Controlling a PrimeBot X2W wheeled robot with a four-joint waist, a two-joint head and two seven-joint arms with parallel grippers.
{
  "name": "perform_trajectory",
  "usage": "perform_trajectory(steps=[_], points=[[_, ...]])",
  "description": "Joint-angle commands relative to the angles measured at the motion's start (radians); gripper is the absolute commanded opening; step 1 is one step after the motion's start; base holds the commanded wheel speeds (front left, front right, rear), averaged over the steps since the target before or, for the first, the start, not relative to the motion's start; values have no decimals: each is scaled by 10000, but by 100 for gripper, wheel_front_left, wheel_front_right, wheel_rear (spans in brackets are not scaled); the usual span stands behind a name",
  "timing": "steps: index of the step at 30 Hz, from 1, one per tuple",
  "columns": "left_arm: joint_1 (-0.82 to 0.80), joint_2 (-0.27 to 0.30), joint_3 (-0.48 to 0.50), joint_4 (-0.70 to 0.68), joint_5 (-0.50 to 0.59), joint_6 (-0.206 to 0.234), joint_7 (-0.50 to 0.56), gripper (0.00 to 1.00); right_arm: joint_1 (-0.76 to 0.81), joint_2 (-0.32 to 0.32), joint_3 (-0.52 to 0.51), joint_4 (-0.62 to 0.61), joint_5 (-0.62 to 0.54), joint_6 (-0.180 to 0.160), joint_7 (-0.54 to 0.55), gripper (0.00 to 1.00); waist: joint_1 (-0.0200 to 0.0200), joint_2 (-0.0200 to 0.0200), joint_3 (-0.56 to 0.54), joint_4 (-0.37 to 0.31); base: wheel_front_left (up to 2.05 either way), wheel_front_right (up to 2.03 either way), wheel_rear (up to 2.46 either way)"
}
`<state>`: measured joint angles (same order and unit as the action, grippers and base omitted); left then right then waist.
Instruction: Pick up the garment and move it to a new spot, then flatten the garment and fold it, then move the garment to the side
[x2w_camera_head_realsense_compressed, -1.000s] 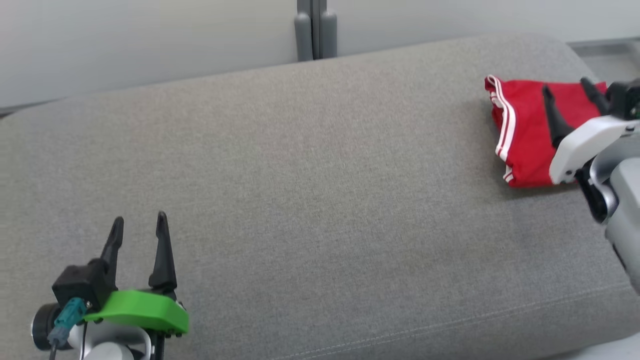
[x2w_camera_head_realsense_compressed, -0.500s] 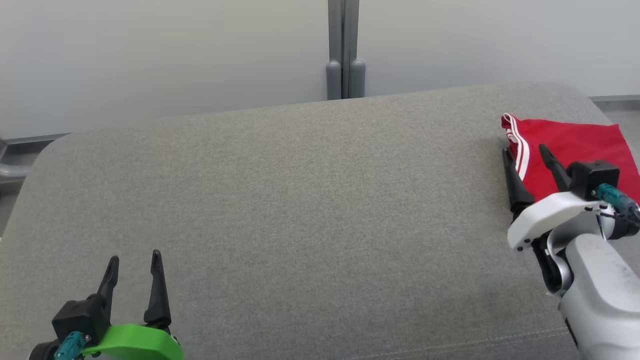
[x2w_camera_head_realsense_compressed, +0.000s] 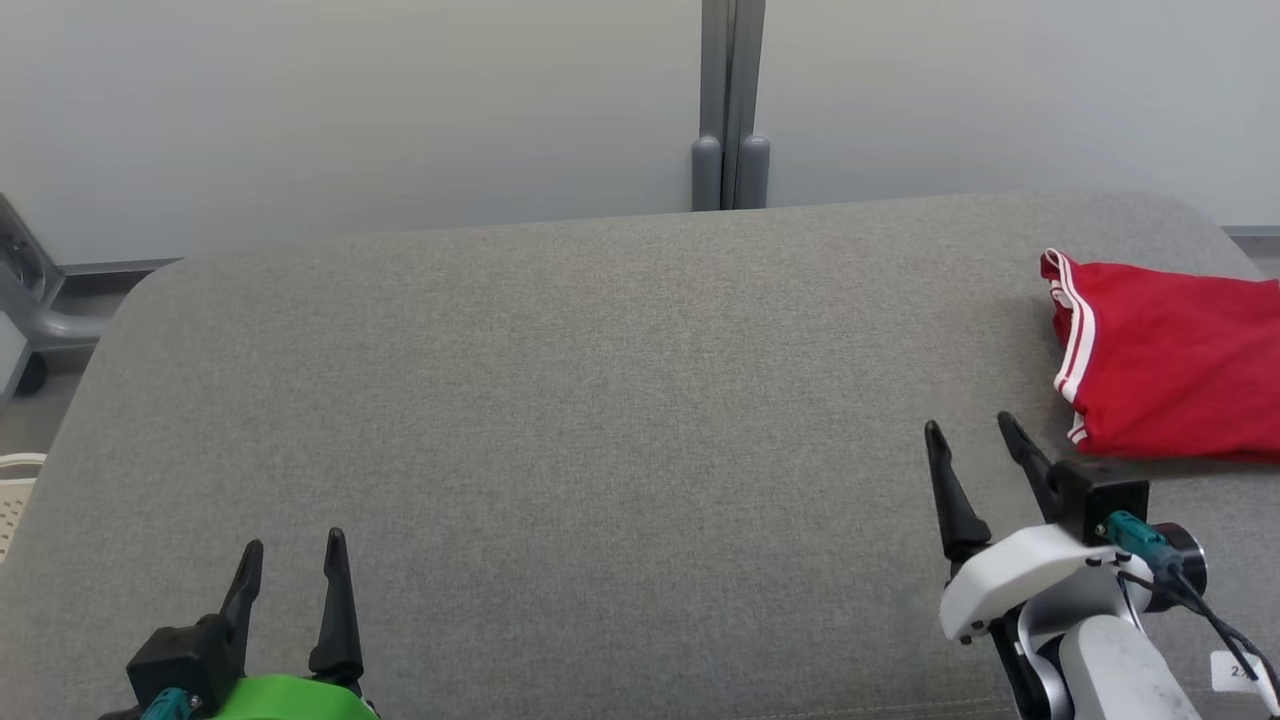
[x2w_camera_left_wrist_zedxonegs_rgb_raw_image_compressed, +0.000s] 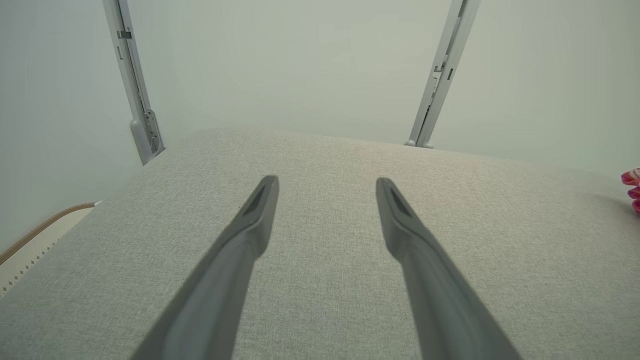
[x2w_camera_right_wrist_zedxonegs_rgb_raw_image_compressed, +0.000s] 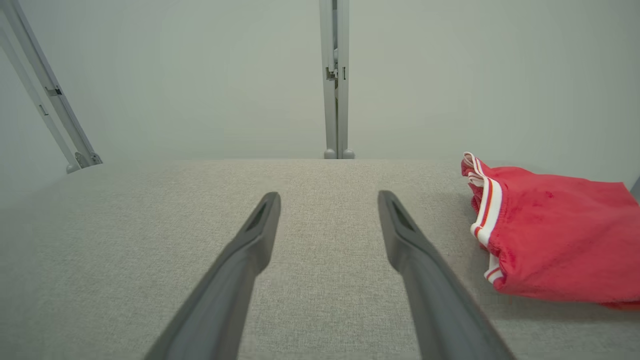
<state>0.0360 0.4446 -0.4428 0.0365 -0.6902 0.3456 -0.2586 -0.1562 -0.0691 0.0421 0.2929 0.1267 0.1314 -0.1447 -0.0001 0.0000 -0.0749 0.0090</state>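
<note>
A broad grey cushioned bench (x2w_camera_head_realsense_compressed: 600, 400) stretches before a pale wall, with a metal post (x2w_camera_head_realsense_compressed: 728, 100) rising behind its far edge. At the bench's right end lies the red garment (x2w_camera_head_realsense_compressed: 1170, 370), gathered into a flat, compact pile that runs off the edge of the head view, its white-striped trim (x2w_camera_head_realsense_compressed: 1072, 340) turned toward the middle of the bench. The right gripper (x2w_camera_head_realsense_compressed: 970, 428) is poised just beside the garment's near left corner, apart from the cloth, its two dark fingers spread and holding nothing. The left gripper (x2w_camera_head_realsense_compressed: 294, 542), well apart at the near left, is likewise spread and empty. The fabric looks light, soft and limp (a thin sportswear knit, judging by its drape). It would likely sag and come undone if lifted by a single point, and could slide over the woven upholstery when pushed. The firmest hold appears to be the banded hem, where several thicknesses stack together. Pinching through all layers there would best hold the pile in one piece.
</note>
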Motion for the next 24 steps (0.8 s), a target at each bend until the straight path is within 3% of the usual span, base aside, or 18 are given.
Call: perform_trajectory(steps=[1,10,24], points=[[34,-17,17,69,30,-66,-67,100,282,62,8,-228,-29,-15,79,100,1,0,5,52,0,0,0],[-134,-1,-109,486,-157,-331,96,100,1252,172,187,-1195,408,-15,365,100,1,0,37,176,0,0,0],[-295,-98,-186,558,-218,-396,99,100,1436,177,318,-1576,551,-15,527,100,1,0,122,106,0,0,0]])
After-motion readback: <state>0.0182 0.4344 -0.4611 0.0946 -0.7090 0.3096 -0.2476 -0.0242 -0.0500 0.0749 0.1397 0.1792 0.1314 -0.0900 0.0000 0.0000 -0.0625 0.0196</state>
